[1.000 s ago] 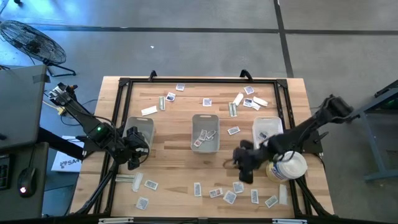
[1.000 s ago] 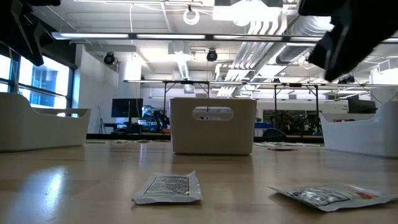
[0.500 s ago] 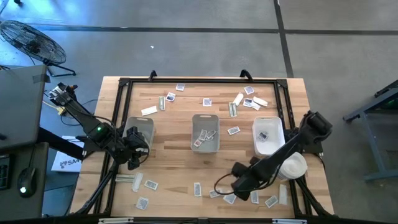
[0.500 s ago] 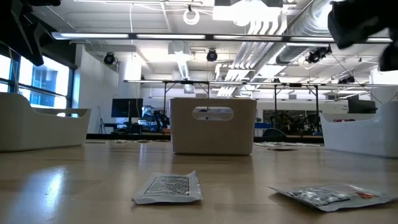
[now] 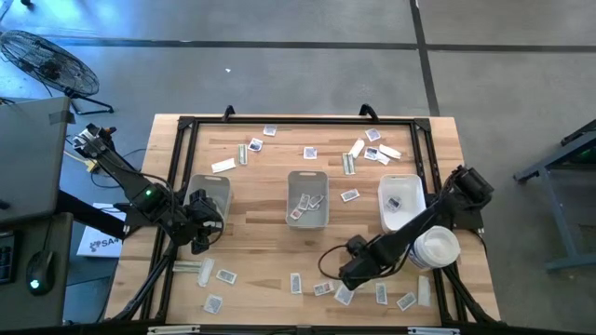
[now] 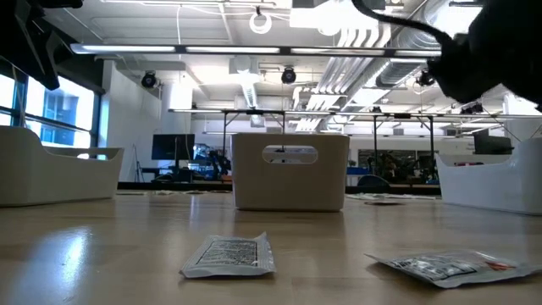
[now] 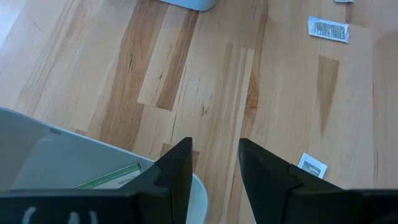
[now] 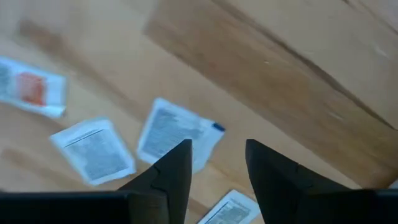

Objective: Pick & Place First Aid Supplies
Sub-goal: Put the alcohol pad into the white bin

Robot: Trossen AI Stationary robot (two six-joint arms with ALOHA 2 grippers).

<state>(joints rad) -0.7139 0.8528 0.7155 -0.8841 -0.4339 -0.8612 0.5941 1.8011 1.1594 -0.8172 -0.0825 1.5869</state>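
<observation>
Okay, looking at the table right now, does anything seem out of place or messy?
Mostly the packets: they lie scattered and askew along the table's far and near edges, outside the trays. The left, middle and right trays each hold some too. The right hand hangs open over the near cluster. Nothing looks damaged.

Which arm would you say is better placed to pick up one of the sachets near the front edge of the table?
The right. The right gripper hangs open just above the sachets at the front edge, nothing between its fingers. The left gripper waits, empty, beside the grey tray on the table's left side, away from that cluster.
</observation>
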